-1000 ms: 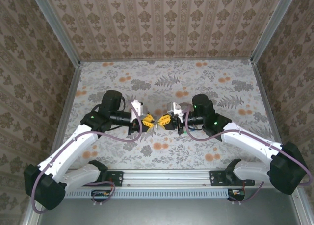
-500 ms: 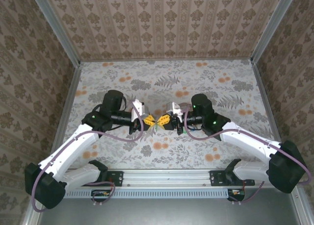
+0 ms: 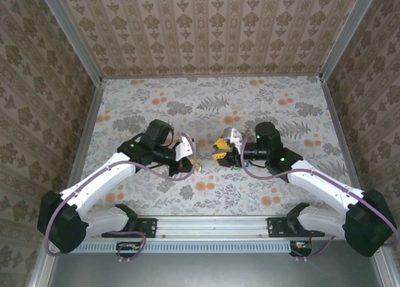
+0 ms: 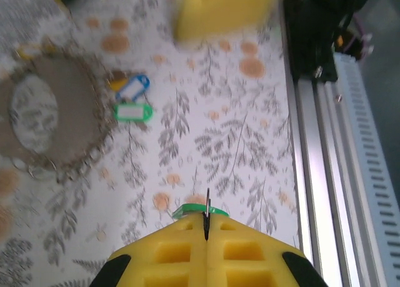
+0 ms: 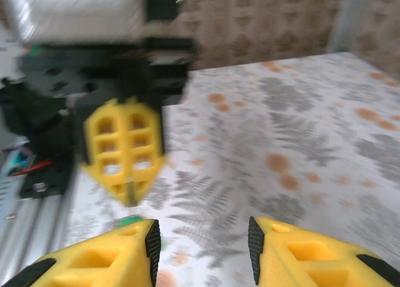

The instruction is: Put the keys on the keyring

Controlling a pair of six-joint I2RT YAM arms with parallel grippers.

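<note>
My left gripper [image 3: 195, 162] [image 4: 206, 219] is shut on a thin metal ring seen edge-on, with a green key [image 4: 195, 211] hanging at the fingertips. From the right wrist, the same gripper [image 5: 128, 151] shows its thin piece pointing down over a green key [image 5: 130, 222]. My right gripper [image 3: 218, 149] [image 5: 203, 249] is open a little to the right, with nothing between its fingers. The keyring [image 4: 103, 140], a blurred brownish hoop, lies on the cloth right of centre. Beside it lie loose keys: a green one [image 4: 132, 112] and a blue one [image 4: 136, 85] with a yellow-orange one [image 4: 117, 82].
The flowered cloth [image 3: 206, 105] covers the table, walled by patterned panels. An aluminium rail [image 3: 212, 224] [image 4: 325, 174] runs along the near edge with the arm bases. Purple cables [image 3: 165, 174] loop off both arms.
The right gripper has opened and drawn back to the right, away from the left one. The left gripper has closed fully and swung down, keeping the green key.
</note>
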